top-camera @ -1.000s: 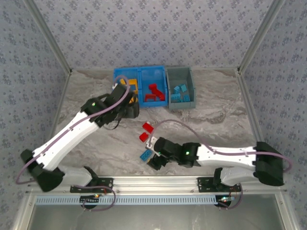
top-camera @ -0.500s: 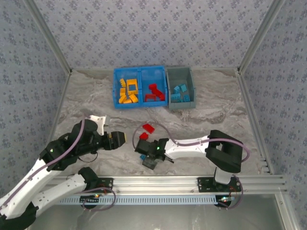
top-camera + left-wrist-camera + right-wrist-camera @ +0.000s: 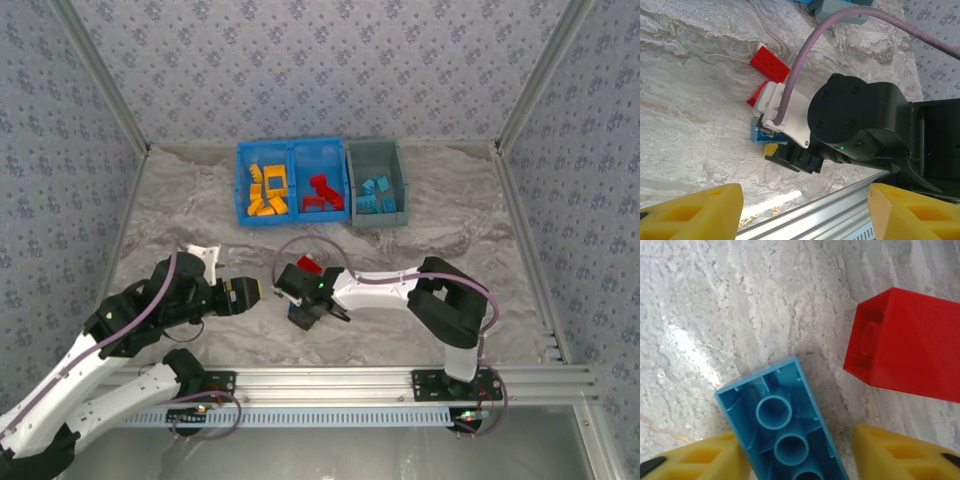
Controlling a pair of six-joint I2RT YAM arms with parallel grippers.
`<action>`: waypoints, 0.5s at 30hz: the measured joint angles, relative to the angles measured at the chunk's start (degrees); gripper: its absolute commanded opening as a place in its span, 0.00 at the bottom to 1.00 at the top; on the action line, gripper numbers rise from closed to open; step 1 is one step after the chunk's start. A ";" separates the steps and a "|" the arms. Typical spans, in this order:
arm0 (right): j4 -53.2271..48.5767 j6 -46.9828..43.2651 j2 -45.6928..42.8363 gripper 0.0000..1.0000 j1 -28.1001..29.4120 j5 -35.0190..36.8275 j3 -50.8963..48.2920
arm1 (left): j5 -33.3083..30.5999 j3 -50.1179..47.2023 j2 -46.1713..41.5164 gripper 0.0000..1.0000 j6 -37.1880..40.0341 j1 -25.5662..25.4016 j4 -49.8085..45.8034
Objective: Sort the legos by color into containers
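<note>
Though loose, two red legos [image 3: 770,63].

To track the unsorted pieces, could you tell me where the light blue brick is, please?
In the right wrist view, the light blue brick lies underside-up on the table between the fingers of the right gripper, a red brick at its upper right.

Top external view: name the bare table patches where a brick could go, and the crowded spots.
Free: the marble table left of the blue bin; the stretch right of the grey bin; the strip in front of both bins. Crowded: the centre, where the right tool straddles a light blue brick beside red bricks, with the left tool close.
</note>
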 measured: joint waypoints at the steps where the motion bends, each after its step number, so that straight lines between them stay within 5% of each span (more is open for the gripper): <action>1: 0.20 0.20 0.00 0.43 0.00 -0.26 0.00 | 0.15 -0.26 0.00 0.67 -0.11 0.00 -0.02; 8: 1.44 2.71 -3.82 0.33 0.11 -0.52 -3.06 | 1.81 -1.51 0.00 0.67 -0.83 0.00 0.22; 15: -0.92 7.76 -25.14 0.36 -5.27 2.58 -8.20 | 6.05 -1.92 4.42 0.68 -0.92 0.00 5.84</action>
